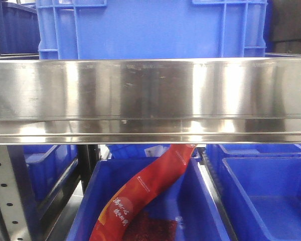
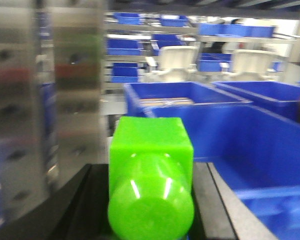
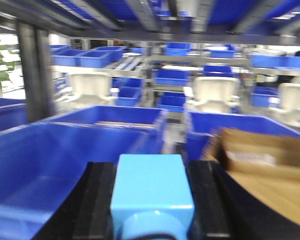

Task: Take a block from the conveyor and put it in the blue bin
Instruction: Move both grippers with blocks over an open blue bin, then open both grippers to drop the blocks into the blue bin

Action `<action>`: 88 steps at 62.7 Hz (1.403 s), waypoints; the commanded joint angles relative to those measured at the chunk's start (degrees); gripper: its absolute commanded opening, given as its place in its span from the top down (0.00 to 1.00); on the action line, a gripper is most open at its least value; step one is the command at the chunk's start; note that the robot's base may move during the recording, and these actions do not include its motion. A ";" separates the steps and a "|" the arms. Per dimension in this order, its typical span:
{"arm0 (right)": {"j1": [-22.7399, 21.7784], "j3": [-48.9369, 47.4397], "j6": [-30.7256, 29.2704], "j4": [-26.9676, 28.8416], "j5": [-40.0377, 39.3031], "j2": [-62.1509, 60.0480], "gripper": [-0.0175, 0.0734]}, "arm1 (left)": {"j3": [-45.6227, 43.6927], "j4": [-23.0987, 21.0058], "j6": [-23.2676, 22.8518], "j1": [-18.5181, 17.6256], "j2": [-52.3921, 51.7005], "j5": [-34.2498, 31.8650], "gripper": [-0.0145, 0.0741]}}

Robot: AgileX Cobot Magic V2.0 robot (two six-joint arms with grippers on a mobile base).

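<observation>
A bright green block (image 2: 151, 175) with a round stud fills the left wrist view, clamped between the black fingers (image 2: 90, 200) of my left gripper (image 2: 150, 200). In the right wrist view a light blue block (image 3: 151, 192) sits gripped between the black pads (image 3: 205, 200) of my right gripper (image 3: 151, 205). Blue bins lie ahead of both: one (image 2: 260, 150) to the right of the green block, another (image 3: 55, 155) to the left of the light blue block. The conveyor is out of view. Neither gripper shows in the front view.
A steel shelf beam (image 1: 150, 95) crosses the front view, with a blue crate (image 1: 150, 27) above it and a blue bin (image 1: 205, 201) holding a red packet (image 1: 145, 193) below. A steel upright (image 2: 50, 100) stands left of the green block. A cardboard box (image 3: 265, 165) lies right.
</observation>
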 commanded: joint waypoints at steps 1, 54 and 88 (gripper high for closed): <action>3.01 -3.89 -0.11 -0.04 -1.67 4.49 0.99 | -4.56 -0.39 -0.08 -3.54 4.23 -0.57 0.96; 16.23 -27.05 -0.11 -0.04 -3.91 41.01 0.92 | -25.57 -1.47 -0.08 -20.28 44.05 -15.68 0.96; 16.23 -27.05 -0.11 -0.04 -3.33 44.05 0.41 | -25.57 -2.23 -0.08 -18.80 46.00 -14.20 0.37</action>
